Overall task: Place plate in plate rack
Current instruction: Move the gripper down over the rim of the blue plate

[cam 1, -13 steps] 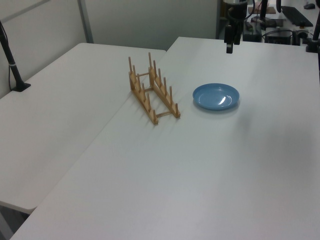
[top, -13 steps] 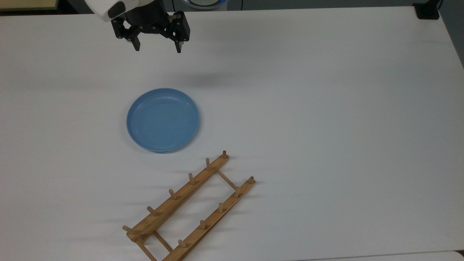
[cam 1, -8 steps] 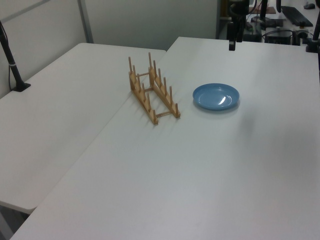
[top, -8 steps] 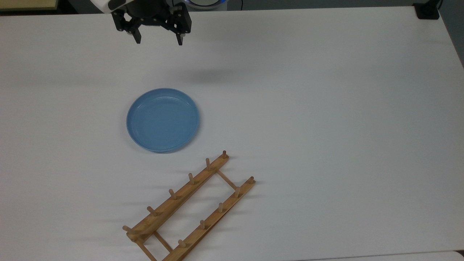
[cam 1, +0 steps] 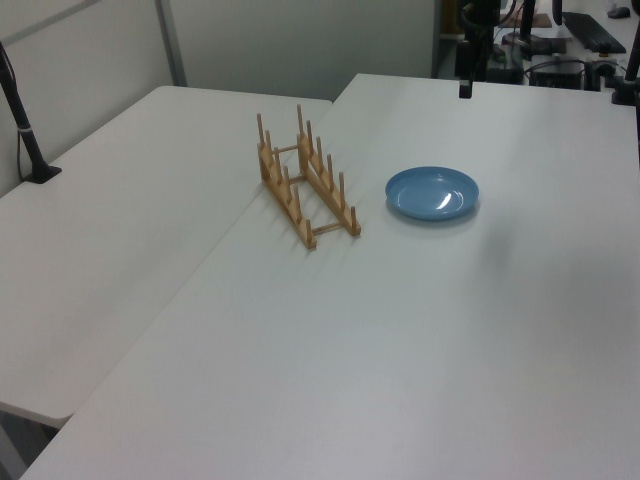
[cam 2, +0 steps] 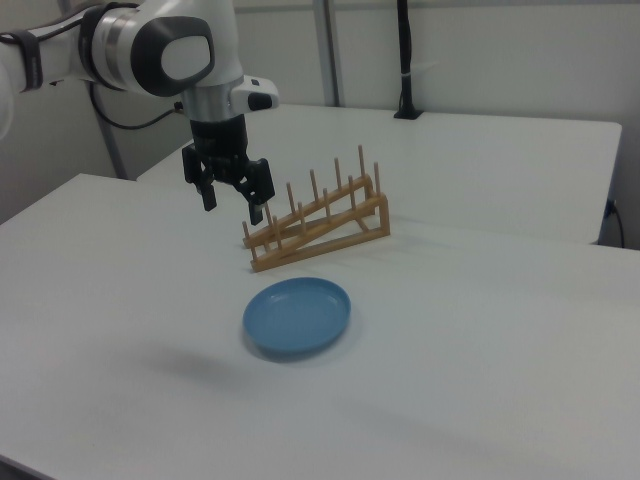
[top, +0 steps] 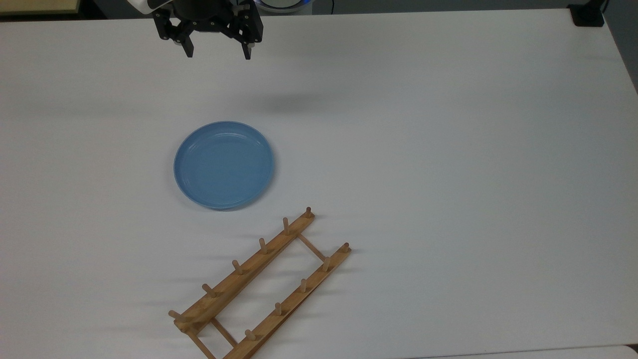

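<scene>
On the white worktop (top: 448,149) the plate (top: 224,164) lies flat with its hollow side up, empty, its raised rim a slightly paler blue than its middle. Toward the top view's lower edge, near the plate but not touching it, stands the plate rack (top: 261,286), a light wooden ladder-like frame set slantwise, with two long rails, thin crossbars and a row of short upright pegs along each rail; nothing sits between its pegs. At the top view's upper edge, well apart from the plate, hangs the end effector (top: 218,54), black, with its two fingers spread wide and pointing down, nothing between them. A soft shadow lies on the worktop between the end effector and the plate. Seen in the right view, the end effector (cam 2: 233,205) is raised clear of the worktop on the white arm (cam 2: 165,55), and it stands in front of the plate rack (cam 2: 318,222), while the plate (cam 2: 297,316) lies nearer the camera. Seen in the left view, the plate (cam 1: 432,193) is just to the right of the plate rack (cam 1: 305,183), and the end effector (cam 1: 465,90) hangs at the far edge of the worktop. A black post (cam 1: 22,125) stands on the neighbouring table at the left view's left.
</scene>
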